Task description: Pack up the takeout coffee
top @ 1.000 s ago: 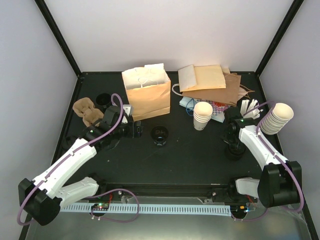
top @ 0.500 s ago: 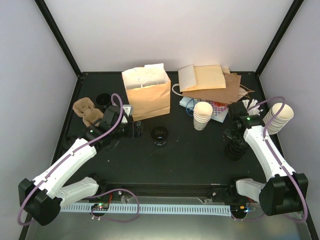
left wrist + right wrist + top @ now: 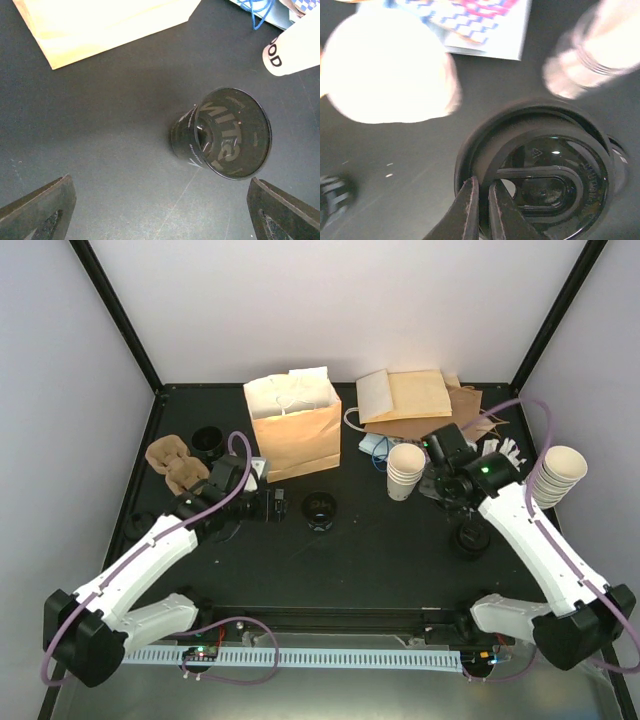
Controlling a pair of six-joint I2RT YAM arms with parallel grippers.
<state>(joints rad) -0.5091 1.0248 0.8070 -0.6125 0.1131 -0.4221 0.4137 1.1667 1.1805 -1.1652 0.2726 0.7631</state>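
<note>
No cream cup with a black lid on it shows in any view. My right gripper (image 3: 443, 488) is shut on the rim of a loose black round lid (image 3: 540, 185) and holds it above the table, just right of a stack of lidless cream cups (image 3: 405, 471). That stack appears blurred in the right wrist view (image 3: 385, 70). My left gripper (image 3: 278, 504) is open and empty, its fingertips (image 3: 42, 207) wide apart, facing a dark cup (image 3: 225, 135) that stands mid-table (image 3: 320, 510). The open brown paper bag (image 3: 293, 430) stands upright behind it.
A stack of black lids (image 3: 468, 538) sits on the table below the right gripper. Another cream cup stack (image 3: 555, 475) is at the right wall. Brown pulp trays (image 3: 175, 465) lie at the left. Flat paper bags (image 3: 420, 405) are piled at the back right.
My right gripper has risen from the lid stack and moved left and back toward the cream cup stack, with a lid in it. The left arm has barely moved.
</note>
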